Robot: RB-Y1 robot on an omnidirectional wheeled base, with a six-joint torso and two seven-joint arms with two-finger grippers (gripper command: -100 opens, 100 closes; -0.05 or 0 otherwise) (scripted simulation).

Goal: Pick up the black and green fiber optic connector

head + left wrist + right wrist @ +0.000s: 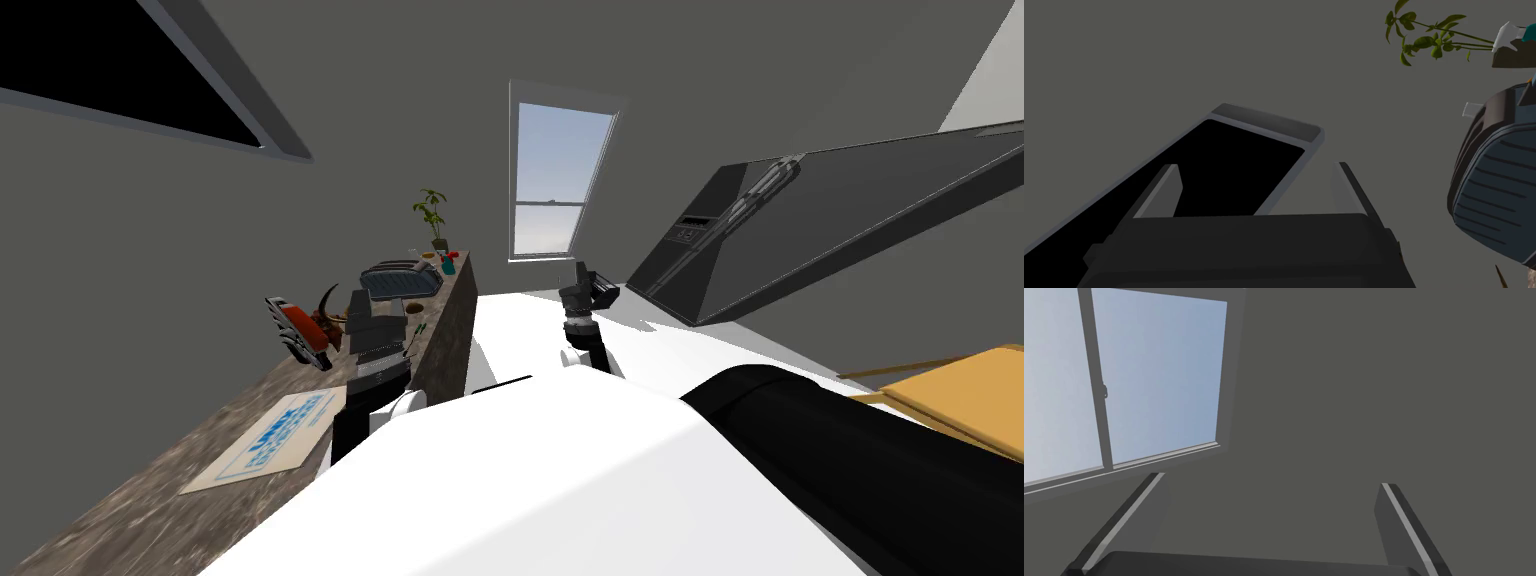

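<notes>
Mottled brown stone-look countertop (130, 500) runs long and narrow along the grey wall. Flat, pale rectangular card (268, 440) lies near its close end; the blue printed lettering is not legible. Ribbed dark grey grill-like appliance (402, 282) sits further along. Left gripper (1255, 167) hovers over the counter, blades parted, empty. Right gripper (1271, 480) is held off the counter, blades wide apart, empty. Thin black and green fiber optic connector (417, 332) lies at the counter's edge, near the left gripper.
</notes>
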